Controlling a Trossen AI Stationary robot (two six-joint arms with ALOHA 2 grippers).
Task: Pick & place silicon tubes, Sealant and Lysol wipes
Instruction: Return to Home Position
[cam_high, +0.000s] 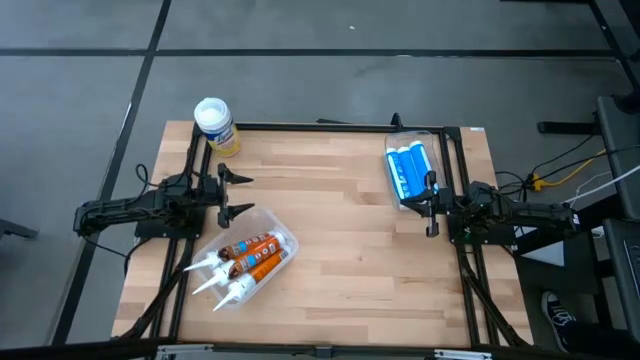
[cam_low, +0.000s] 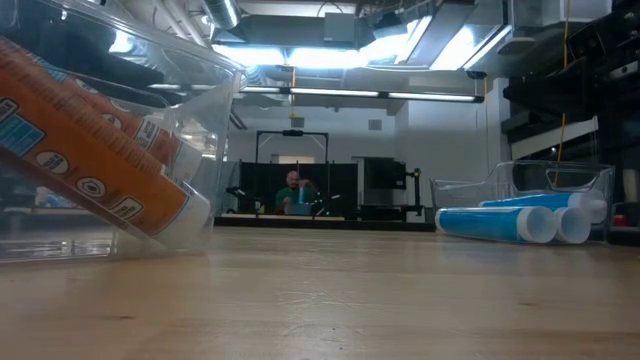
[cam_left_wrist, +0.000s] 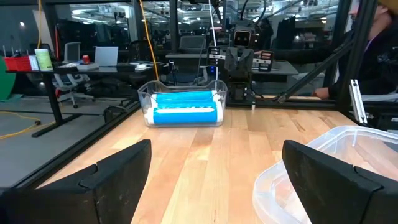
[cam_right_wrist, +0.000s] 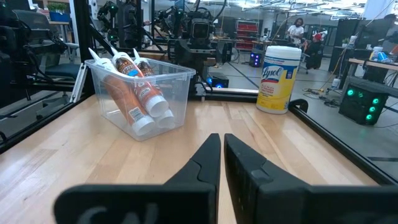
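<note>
Arms sit pulled back at the two side edges of the surface (cam_high: 340, 260). I think that is their resting spot, out of the way so nothing gets bumped. The left claw (cam_high: 237, 195) is spread wide with nothing in it. It hangs just beside the clear box (cam_right_wrist: 177, 93) that sits near the left edge, toward the near corner. The orange tubes (cam_high: 255, 258) lie in that box on a slant, with their white tips poking out over the rim, most likely because they are too long to lie flat. The right claw (cam_high: 428, 207) is pinched together on nothing. It is close to the right edge, next to a second clear box (cam_left_wrist: 146, 102) by the far right corner. Inside it the blue tubes (cam_high: 408, 172) lie side by side, and the walls look like they stop these round things from rolling off. The Lysol wipes (cam_high: 215, 125) stand upright on their own at the far left corner, in no box and close to the left claw. Their flat bottom lets them stand alone, so I guess they need no box to stay put.
</note>
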